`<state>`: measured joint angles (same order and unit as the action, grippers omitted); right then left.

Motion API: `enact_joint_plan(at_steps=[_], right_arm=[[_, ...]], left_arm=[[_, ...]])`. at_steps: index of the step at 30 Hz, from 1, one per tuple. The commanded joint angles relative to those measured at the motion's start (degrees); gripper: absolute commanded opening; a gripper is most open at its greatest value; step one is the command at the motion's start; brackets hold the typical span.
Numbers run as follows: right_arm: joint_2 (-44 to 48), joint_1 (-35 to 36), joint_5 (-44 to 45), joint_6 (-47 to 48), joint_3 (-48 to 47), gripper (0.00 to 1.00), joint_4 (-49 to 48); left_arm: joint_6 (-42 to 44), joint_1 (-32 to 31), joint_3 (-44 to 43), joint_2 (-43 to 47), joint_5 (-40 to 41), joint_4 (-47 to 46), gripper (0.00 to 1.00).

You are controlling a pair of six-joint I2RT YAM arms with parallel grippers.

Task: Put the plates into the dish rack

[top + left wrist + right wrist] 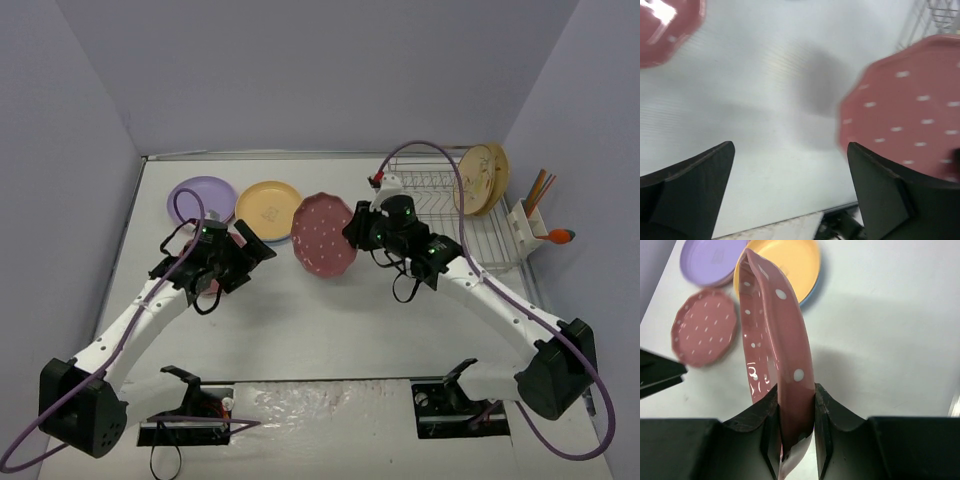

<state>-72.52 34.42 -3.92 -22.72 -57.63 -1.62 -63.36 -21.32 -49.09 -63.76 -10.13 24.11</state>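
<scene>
My right gripper is shut on the rim of a pink plate with white dots and holds it tilted above the table, left of the dish rack. In the right wrist view the fingers clamp that plate's edge. My left gripper is open and empty, just left of the held plate, which shows at the right of the left wrist view. A lilac plate and a yellow-orange plate lie at the back left. A second pink plate lies under my left arm. Tan plates stand in the rack.
A white utensil caddy with utensils hangs on the rack's right side. A blue rim shows under the yellow-orange plate. Walls close in the table at the left, back and right.
</scene>
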Motion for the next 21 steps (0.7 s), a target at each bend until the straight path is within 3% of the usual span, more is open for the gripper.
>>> enact_joint_plan(at_steps=[1, 7, 11, 16, 21], right_arm=[[4.8, -8.9, 4.8, 12.3, -10.0, 0.00, -1.2], [3.0, -24.5, 4.5, 21.5, -17.2, 0.00, -0.6], [-1.3, -30.9, 7.6, 28.2, -19.2, 0.00, -3.5], [-7.3, -36.4, 8.5, 32.6, -24.9, 0.00, -8.1], [-14.6, -38.6, 13.6, 37.1, -30.4, 0.00, -10.3]], left_arm=[[12.8, 0.2, -8.4, 2.3, 13.3, 13.6, 0.97], [25.2, 1.7, -12.6, 3.9, 24.1, 21.3, 0.97], [31.6, 6.3, -11.5, 5.2, 22.6, 21.2, 0.97], [38.0, 15.9, -9.2, 5.6, 14.9, 18.7, 0.97], [41.5, 17.5, -7.3, 4.4, 15.3, 16.2, 0.97]])
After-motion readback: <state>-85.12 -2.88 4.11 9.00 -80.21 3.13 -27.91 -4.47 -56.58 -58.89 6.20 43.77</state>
